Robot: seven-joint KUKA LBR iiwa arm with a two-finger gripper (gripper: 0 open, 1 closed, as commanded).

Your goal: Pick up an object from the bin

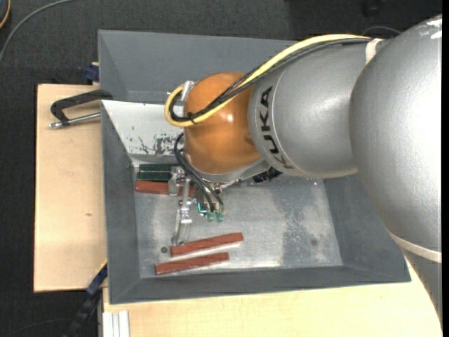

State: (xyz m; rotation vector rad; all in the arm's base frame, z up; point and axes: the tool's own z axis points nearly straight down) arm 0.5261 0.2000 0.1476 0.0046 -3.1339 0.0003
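**Bin state: gripper low over the left half of the floor, nothing seen in its grasp**

1. Nearest the front wall of the bin [116, 209], a lower red-brown stick [191, 264] lies flat on the floor, running left to right with its right end slightly raised in the view.
2. Just behind it lies an upper red-brown stick [208, 243], roughly parallel to the first. The two are close but apart. A small dark speck [164, 250] sits on the floor off the left end of this stick.
3. The gripper [196, 213] hangs directly behind the upper stick, over bare floor in the left-centre of the bin. Its metal parts point down toward the floor, and small green parts show on its right side. Whether it is spread or pressed together cannot be determined, and no object is visible in its grasp.
4. Left of the gripper, near the left wall, lies a third red-brown stick [152, 186]. A dark green block [156, 172] lies right behind it, and the two appear to touch. Their right ends are hidden behind the gripper body.
5. The orange cover [214, 128] sits above the gripper and hides the rear centre of the floor.
6. The arm [330, 118] enters from the right, bent down into the bin, and covers the bin's right rear corner. A yellow cable [295, 51] runs along its top to a loop at the cover.
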